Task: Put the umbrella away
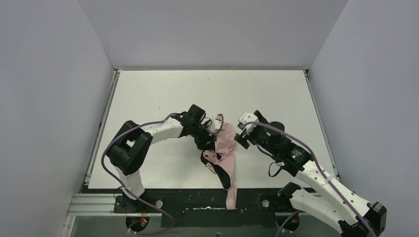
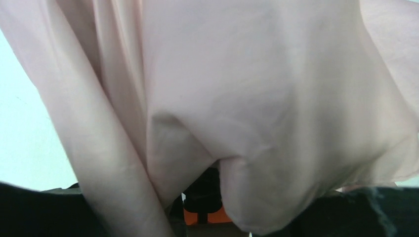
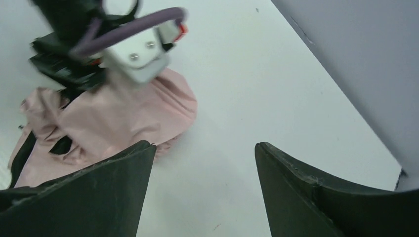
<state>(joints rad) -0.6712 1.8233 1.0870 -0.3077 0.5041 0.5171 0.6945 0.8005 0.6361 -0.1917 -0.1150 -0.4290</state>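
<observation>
**Item: pink umbrella, collapsed, at near centre of bench**

Umbrella point(image 1: 226, 143): pale pink fabric, crumpled and loose, lying on the white bench point(image 1: 163, 94) between the two arms. Black parts show among the folds. Its narrow pink end reaches past the bench's near edge, over the dark mounting rail point(image 1: 188, 202).

Left pincer point(image 1: 210, 139): pressed into the upper part of the fabric. Pink cloth drapes across nearly the whole left wrist view, hiding the fingers. I cannot tell whether it is clamped on the cloth or apart.

Right pincer point(image 3: 203, 144): fingers spread wide apart, nothing between them, hanging above bare bench. The umbrella lies just beside its left finger, not touched.
</observation>
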